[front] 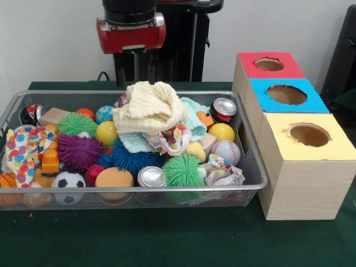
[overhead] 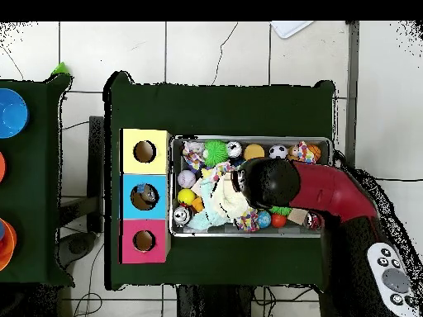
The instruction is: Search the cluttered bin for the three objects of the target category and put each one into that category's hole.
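A wire mesh bin [front: 167,189] is heaped with toys. On top of the pile lies a cream cloth [front: 147,107], over a mint cloth [front: 196,123] and a patterned cloth [front: 169,139]. Silver cans lie at the front [front: 151,177] and back right [front: 224,108]. Balls fill the rest: a baseball [front: 226,151], a soccer ball [front: 69,182], yellow balls [front: 221,132] and spiky balls [front: 183,169]. My gripper [front: 143,75] hangs open just behind and above the cream cloth, holding nothing. In the overhead view the arm's head [overhead: 266,182] covers the gripper over the bin's middle [overhead: 248,139].
Three wooden boxes with round top holes stand in a row beside the bin: red [front: 250,69] farthest, blue [front: 261,100] in the middle, yellow [front: 334,147] nearest. Something lies inside the blue box's hole [overhead: 145,196]. Green cloth covers the table [front: 167,239].
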You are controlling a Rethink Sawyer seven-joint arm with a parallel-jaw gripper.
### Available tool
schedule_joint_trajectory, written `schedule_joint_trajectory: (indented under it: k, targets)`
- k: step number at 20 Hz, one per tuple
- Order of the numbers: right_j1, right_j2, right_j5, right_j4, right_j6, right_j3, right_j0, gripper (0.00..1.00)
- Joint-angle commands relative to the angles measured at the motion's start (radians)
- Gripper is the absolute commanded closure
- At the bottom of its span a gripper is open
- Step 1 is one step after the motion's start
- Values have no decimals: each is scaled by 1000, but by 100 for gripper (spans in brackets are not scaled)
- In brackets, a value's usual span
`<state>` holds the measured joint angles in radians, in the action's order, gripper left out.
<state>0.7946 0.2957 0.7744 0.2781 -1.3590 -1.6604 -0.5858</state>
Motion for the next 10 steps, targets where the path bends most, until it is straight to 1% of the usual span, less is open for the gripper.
schedule_joint_trajectory:
  k: [1,5,10]
  targets:
    - [-48,79,129,70,189,135,-49,0]
    - [-78,84,113,106,210,175,-72,0]
    - [-122,85,93,172,236,252,-87,0]
